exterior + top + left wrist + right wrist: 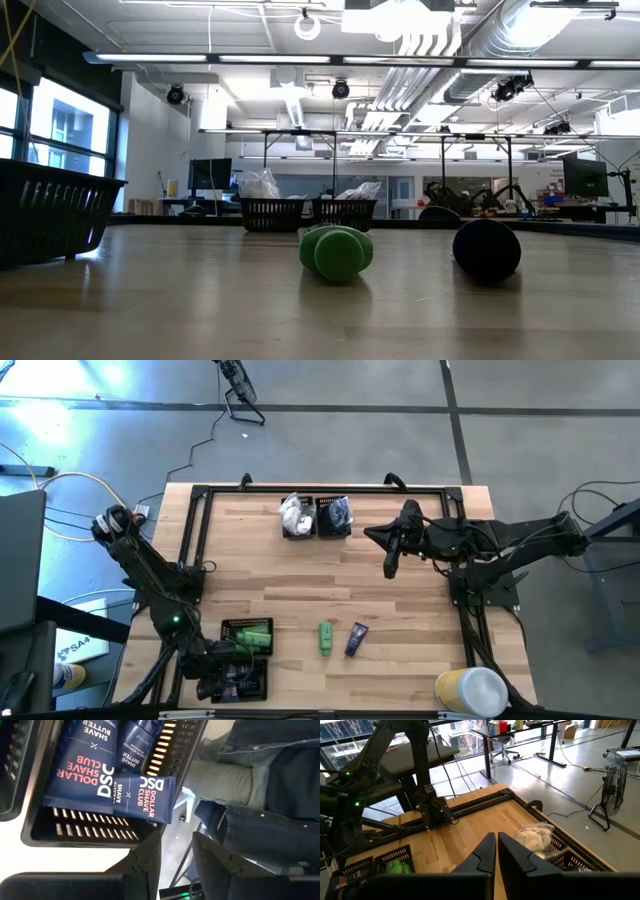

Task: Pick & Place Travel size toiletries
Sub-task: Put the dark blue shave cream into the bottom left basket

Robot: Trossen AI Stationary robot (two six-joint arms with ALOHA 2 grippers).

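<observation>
**Caller:** Progress check, what's sorted so far?

**Me:** My left gripper [175, 855] hangs just off the edge of the navy-tube tray [45, 827], fingers parted with nothing between them. Just beyond my fingertips lie Dollar Shave Club tubes [142, 797], at least three stacked in that tray. Beside it sits the green-tube tray [247, 633], already holding green tubes.

**Caller:** And the other arm?

**Me:** My right gripper [496, 851] hovers above bare wood in mid-table, fingers pressed together and empty. Ahead of it is the tray of white crinkly packets [534, 838], with the tray of dark bagged pieces [334, 516] touching its side.

**Caller:** So what's left loose?

**Me:** Two items on the table, well apart from both grippers: one green tube [326, 638] and one navy tube [357, 639], lying near each other. From table height they sit side by side with a gap between them.

**Caller:** Nearly done, then?

**Me:** I'd judge so: all four trays hold stock, and those two tubes look like the last to go, green to its tray, navy to the one beside my left gripper
</observation>
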